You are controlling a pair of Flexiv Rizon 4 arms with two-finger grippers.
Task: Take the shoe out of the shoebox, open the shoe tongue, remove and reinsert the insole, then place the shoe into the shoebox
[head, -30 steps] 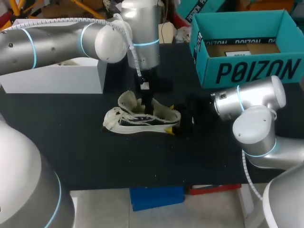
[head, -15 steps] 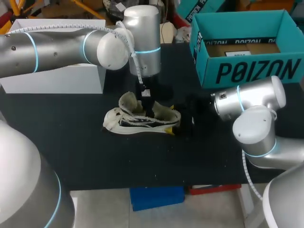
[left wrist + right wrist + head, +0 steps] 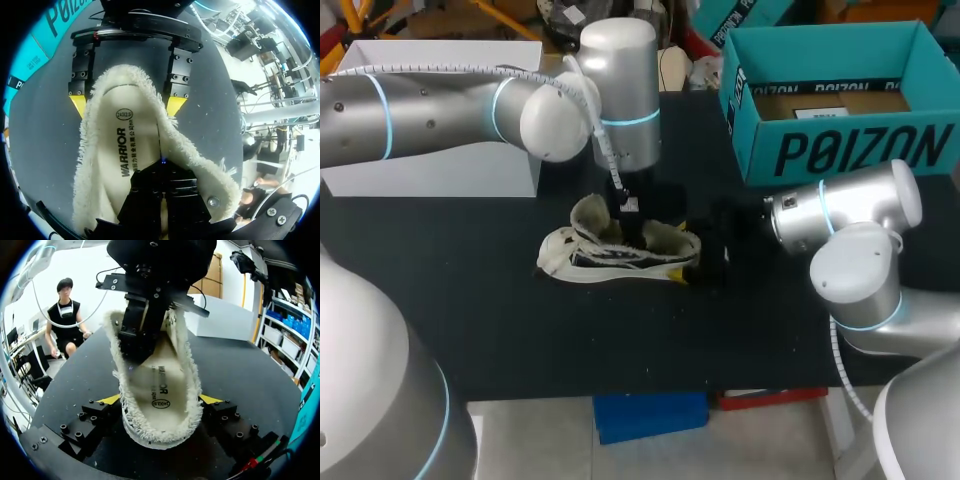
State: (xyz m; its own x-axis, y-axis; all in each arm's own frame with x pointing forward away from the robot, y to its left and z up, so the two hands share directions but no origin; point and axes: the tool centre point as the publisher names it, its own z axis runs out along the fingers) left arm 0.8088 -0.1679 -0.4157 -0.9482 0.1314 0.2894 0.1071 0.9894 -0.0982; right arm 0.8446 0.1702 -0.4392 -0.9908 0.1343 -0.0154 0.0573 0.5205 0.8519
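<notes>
A cream and black shoe (image 3: pixel 610 255) lies on its sole mid-table, toe to the left. My right gripper (image 3: pixel 705 250) holds its heel; in the right wrist view that gripper (image 3: pixel 160 400) has a yellow tip touching each side of the fleecy heel rim (image 3: pixel 122 390). My left gripper (image 3: pixel 632 225) reaches down into the shoe's opening. In the left wrist view its black fingers (image 3: pixel 162 175) are shut, tips against the printed insole (image 3: pixel 120 150) lying inside the shoe. Nothing shows between those tips. The teal shoebox (image 3: pixel 840 150) stands open at the back right.
A white box (image 3: pixel 440 170) stands at the back left, under my left arm. The black tabletop (image 3: pixel 620 340) is bare in front of the shoe.
My left arm has come lower and slightly right, sinking its shut gripper deeper into the shoe. The right arm and the shoe have stayed put.
</notes>
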